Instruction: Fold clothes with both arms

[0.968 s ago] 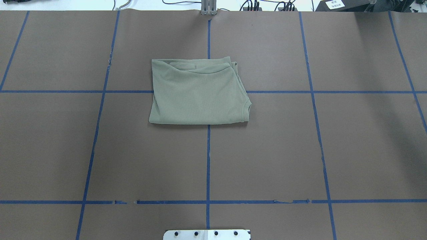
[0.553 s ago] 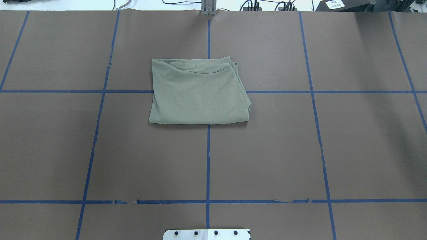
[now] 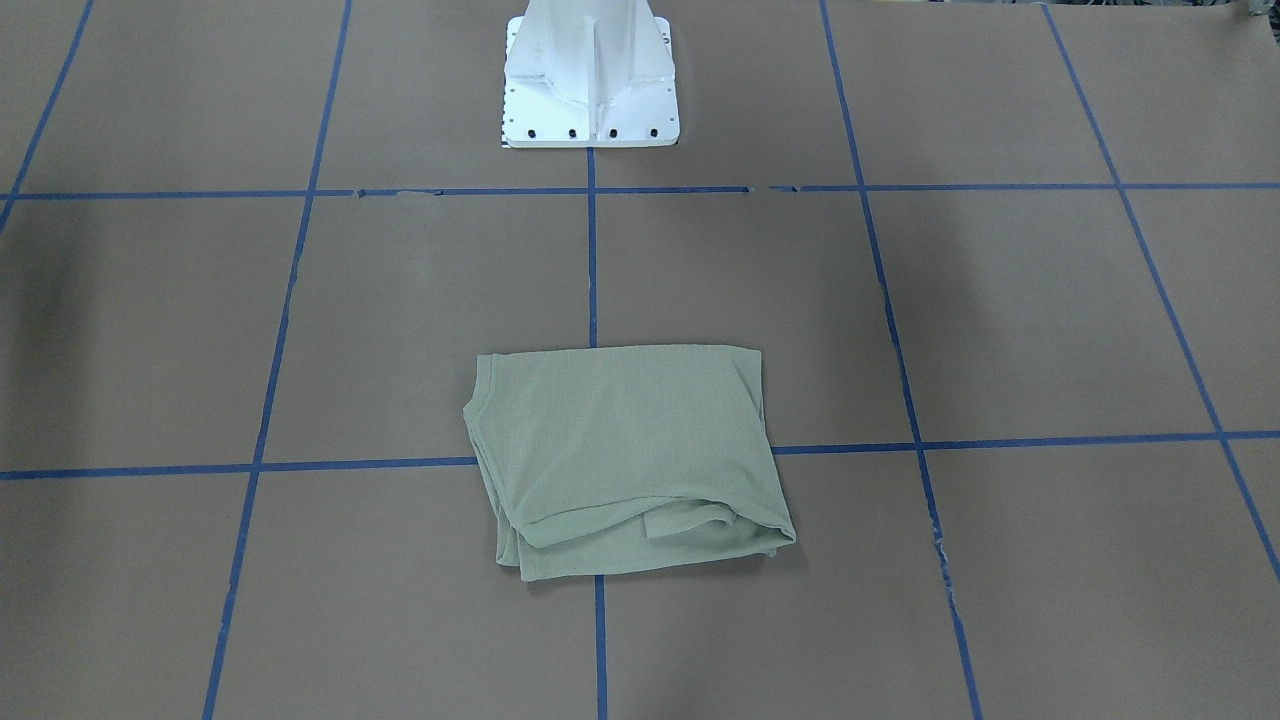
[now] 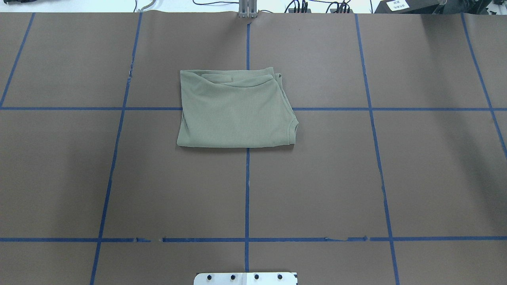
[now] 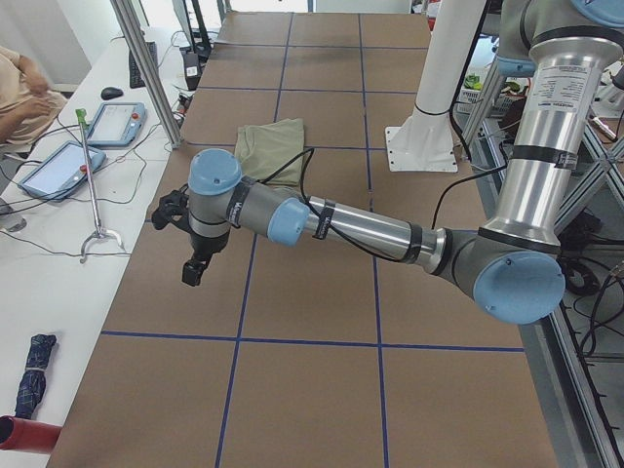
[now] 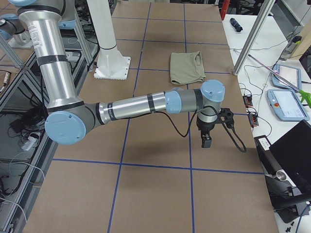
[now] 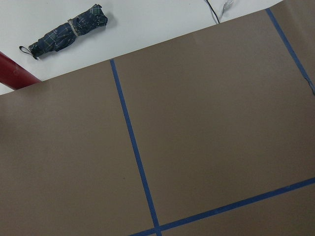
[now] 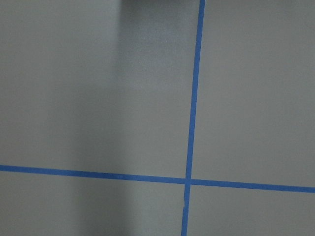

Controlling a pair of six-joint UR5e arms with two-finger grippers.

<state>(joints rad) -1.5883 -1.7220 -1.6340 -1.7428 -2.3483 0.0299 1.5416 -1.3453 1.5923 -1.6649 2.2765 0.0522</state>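
Observation:
The pale sage-green shirt (image 4: 235, 111) lies folded into a compact rectangle on the brown table, just beyond the centre; it also shows in the front view (image 3: 625, 450) and both side views (image 5: 273, 144) (image 6: 187, 67). Neither arm touches it. My left gripper (image 5: 195, 268) hangs over the table's left end, far from the shirt. My right gripper (image 6: 206, 141) hangs over the right end. Both show only in the side views, so I cannot tell whether they are open or shut. The right wrist view shows only bare table and blue tape.
The white pedestal base (image 3: 590, 70) stands at the robot's edge. A folded umbrella (image 7: 66, 30) and a red tube (image 7: 12, 73) lie off the left end. Tablets (image 5: 117, 122) (image 6: 286, 104) and an operator (image 5: 19, 88) are on the far side.

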